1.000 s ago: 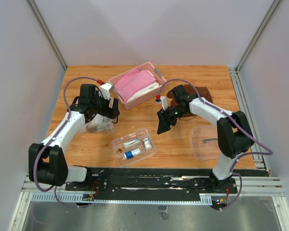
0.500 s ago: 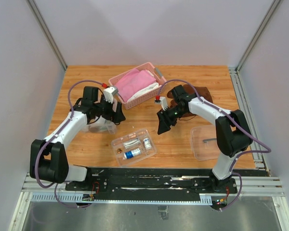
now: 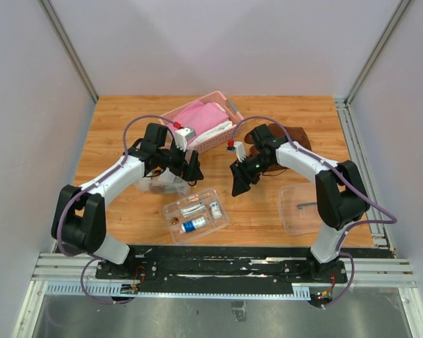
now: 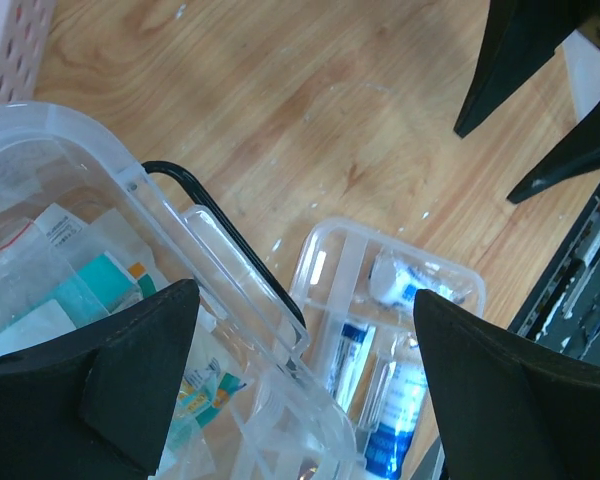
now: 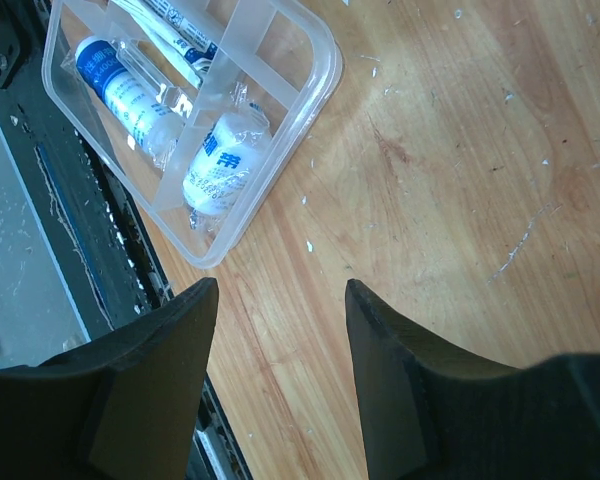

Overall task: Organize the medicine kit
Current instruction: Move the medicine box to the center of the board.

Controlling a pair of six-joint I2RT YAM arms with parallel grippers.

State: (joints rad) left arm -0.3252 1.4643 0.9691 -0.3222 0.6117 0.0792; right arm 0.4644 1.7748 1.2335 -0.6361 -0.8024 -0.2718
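Observation:
The medicine kit is in parts. Its clear box [image 3: 161,185], holding packets, sits left of centre; in the left wrist view it [image 4: 70,260] has a thin black handle [image 4: 230,240] along its rim. The divided clear tray [image 3: 196,215] with small bottles lies near the front, and also shows in the left wrist view [image 4: 390,330] and the right wrist view [image 5: 180,110]. The clear lid [image 3: 303,218] with a dark handle lies at the right. My left gripper [image 3: 190,169] [image 4: 302,300] is open above the box's right rim. My right gripper [image 3: 238,186] [image 5: 280,330] is open and empty over bare wood beside the tray.
A pink slatted basket [image 3: 218,137] with pink cloth stands at the back centre. A dark brown object [image 3: 296,136] lies behind my right arm. A black rail [image 3: 218,264] runs along the table's front edge, close to the tray.
My left gripper has moved right, and the box with it, nearer the tray. My right arm has not visibly moved.

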